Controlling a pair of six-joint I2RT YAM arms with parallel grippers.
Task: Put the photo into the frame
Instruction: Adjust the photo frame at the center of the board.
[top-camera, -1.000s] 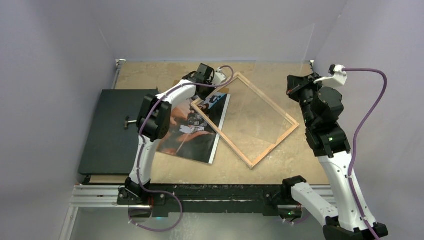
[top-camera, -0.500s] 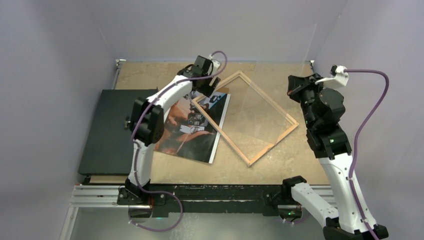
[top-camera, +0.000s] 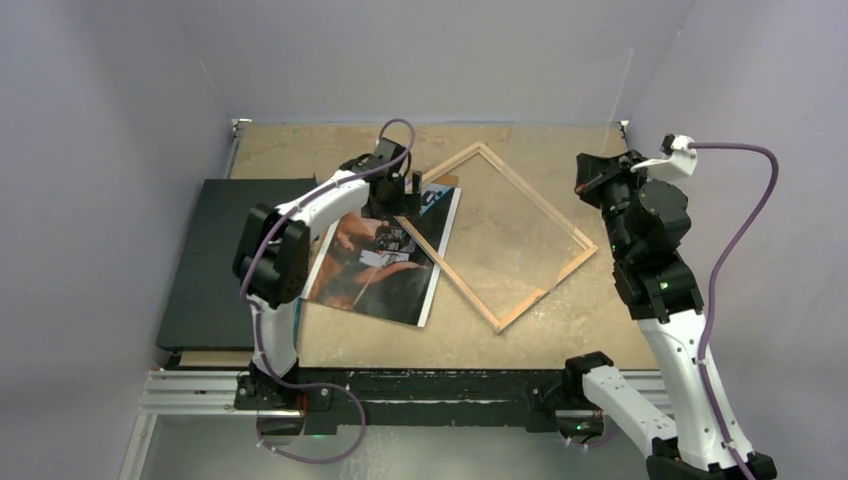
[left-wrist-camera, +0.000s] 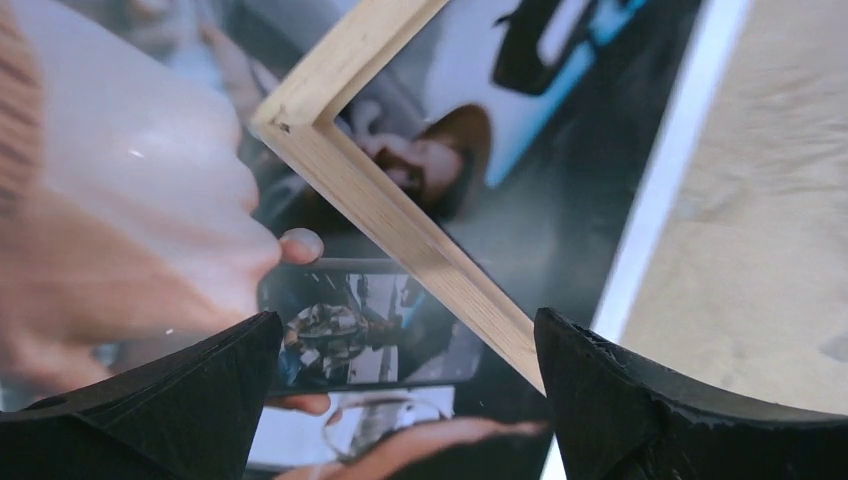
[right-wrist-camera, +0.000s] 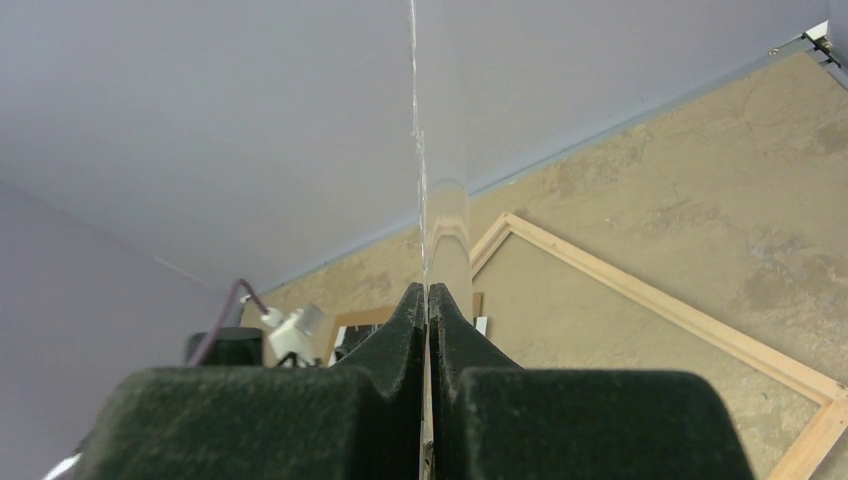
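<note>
The photo (top-camera: 375, 265) lies flat left of centre, white strip toward the frame; its glossy print fills the left wrist view (left-wrist-camera: 560, 150). The frame (top-camera: 550, 290) lies wood side up, turned like a diamond, and its left corner (left-wrist-camera: 380, 200) rests on top of the photo. My left gripper (top-camera: 405, 190) hovers over that corner, open (left-wrist-camera: 405, 325), with nothing between the fingers. My right gripper (top-camera: 590, 172) stays raised at the right, shut (right-wrist-camera: 428, 300) on a clear pane (right-wrist-camera: 415, 150) held upright and seen edge-on.
A plain black board (top-camera: 215, 260) covers the table's left side, next to the photo. The tan tabletop (top-camera: 330, 140) shows behind and in front of the frame. Grey walls close in the left, back and right sides.
The left gripper went from shut to open, let go of the frame's left corner and drew back slightly toward the near left. The right arm and its pane have not moved.
</note>
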